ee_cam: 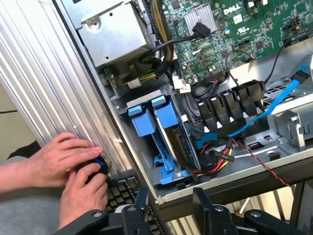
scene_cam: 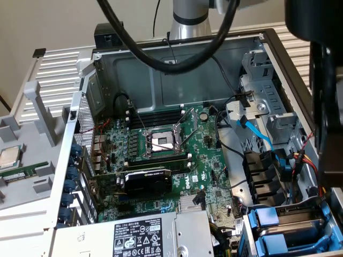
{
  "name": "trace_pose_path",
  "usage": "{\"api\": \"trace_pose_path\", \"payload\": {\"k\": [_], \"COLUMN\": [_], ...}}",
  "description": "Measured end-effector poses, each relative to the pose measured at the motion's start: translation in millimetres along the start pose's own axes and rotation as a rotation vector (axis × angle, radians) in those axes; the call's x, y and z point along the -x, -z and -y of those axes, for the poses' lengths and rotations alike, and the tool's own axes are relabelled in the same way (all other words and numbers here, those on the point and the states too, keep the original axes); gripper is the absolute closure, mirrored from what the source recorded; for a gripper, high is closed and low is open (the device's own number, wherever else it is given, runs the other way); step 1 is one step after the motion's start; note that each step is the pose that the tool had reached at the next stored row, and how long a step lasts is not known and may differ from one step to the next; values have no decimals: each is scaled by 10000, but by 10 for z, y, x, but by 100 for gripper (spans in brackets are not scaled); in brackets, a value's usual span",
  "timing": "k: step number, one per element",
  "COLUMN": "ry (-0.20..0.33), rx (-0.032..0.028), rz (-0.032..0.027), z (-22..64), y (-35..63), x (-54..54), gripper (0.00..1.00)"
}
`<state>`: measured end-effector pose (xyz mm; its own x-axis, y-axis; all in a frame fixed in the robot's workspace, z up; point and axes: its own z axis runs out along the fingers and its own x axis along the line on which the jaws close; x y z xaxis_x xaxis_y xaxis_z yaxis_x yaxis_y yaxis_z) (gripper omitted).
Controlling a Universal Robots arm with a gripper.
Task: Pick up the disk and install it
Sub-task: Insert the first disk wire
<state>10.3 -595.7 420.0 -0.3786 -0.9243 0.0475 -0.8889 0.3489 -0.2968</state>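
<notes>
Disk [ee_cam: 165, 147], grey metal in a blue plastic carrier, seated edge-on in the corner cage [ee_cam: 140, 154].
Above the rim of the grey computer case [ee_cam: 234, 169] the black gripper [ee_cam: 171, 208] is held wide apart, empty; a black-and-blue knob [ee_cam: 99, 165] is clasped by a person's hands [ee_cam: 68, 161].

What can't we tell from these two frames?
- Blue drive carriers, wrist view: seen edge-on, no drive label readable.
- Round blue-black knob, wrist view: the person's hands cover most of it.
- Case rim, exterior view's right: a dark blurred arm part partly blocks it.
- Power supply label, exterior view: print too small.
</notes>
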Motion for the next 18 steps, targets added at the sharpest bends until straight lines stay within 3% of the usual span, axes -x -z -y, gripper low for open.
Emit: {"api": "trace_pose_path", "payload": {"k": [12, 18], "ry": [2080, 3069], "rx": [-99, -34], "rz": [645, 918], "z": [-13, -18], "y": [-43, -57], "x": [2, 3], "gripper": [51, 51]}}
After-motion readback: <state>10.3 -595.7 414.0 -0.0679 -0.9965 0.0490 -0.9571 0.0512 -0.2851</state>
